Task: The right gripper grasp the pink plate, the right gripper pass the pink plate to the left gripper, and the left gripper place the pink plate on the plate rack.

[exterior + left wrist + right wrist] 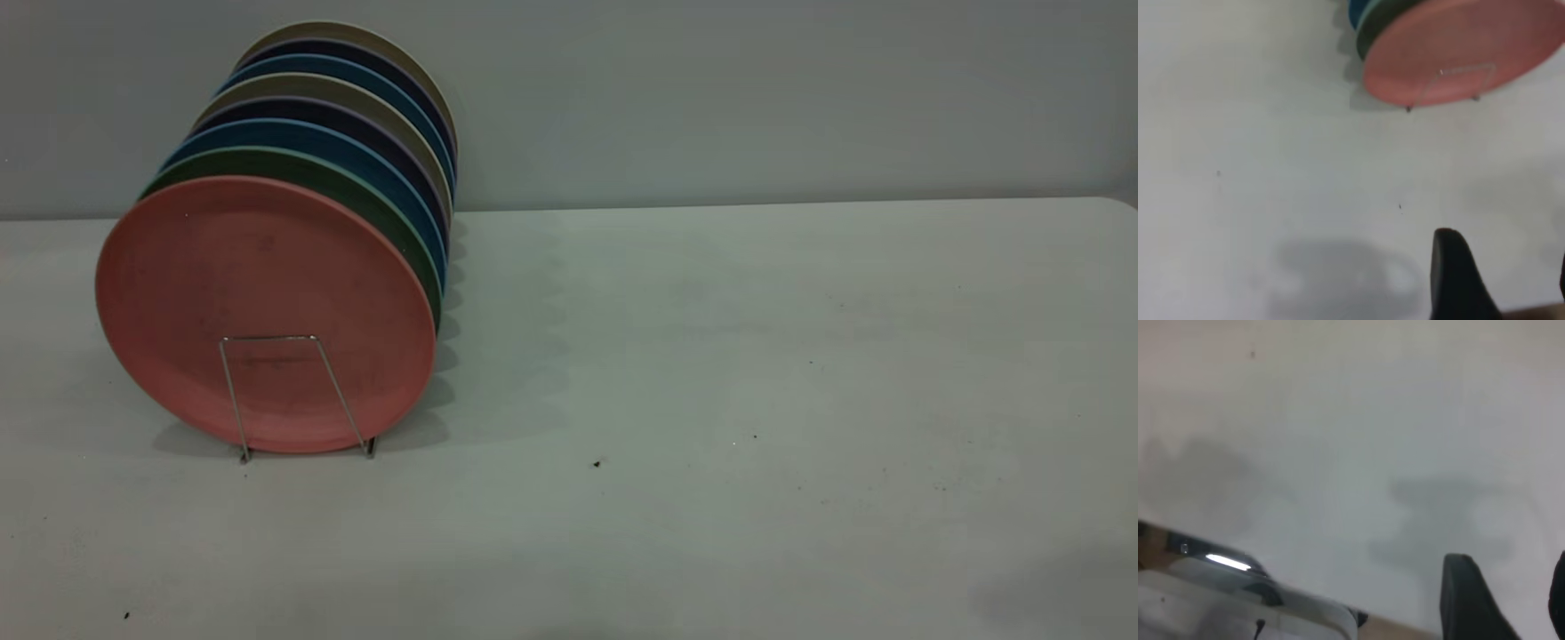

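Plastic, round salmon-pink plate stands racked behind a thin silver wire loop: likely light, stiff, slick; grip its rim. Both end effectors hang spread, empty.

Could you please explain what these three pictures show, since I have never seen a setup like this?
This is a two-armed table robot. The wide picture comes from a camera on the arms' side, though neither arm shows in it. On the white table stands a wire plate rack full of upright plates, with the pink plate at the front and green, blue, dark and beige ones behind it. The other two pictures come from cameras on the wrists. The left gripper looks down at the table with the rack farther off; the right gripper sees only bare table and part of the rig. Both are open and hold nothing.
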